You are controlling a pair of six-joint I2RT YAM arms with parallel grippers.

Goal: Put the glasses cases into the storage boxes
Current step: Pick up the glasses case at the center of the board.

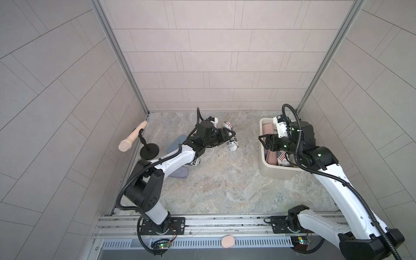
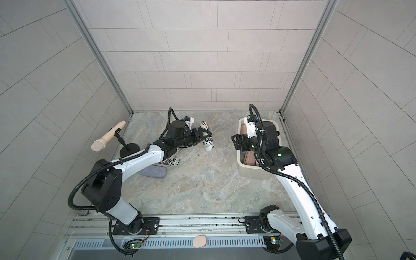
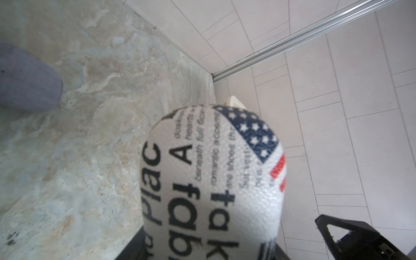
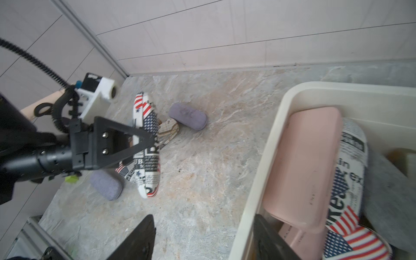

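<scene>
My left gripper is shut on a white glasses case printed with newspaper text and a flag, held on edge at the middle back of the table. The cream storage box stands at the back right. In it lie a pink case and a flag-print case. My right gripper is open and holds nothing, its jaws straddling the box's left rim.
Loose on the table by the left arm are two grey-purple cases, a tan checked case and another newsprint case. A microphone on a black stand stands by the left wall. A pink oval pad sits on the front rail.
</scene>
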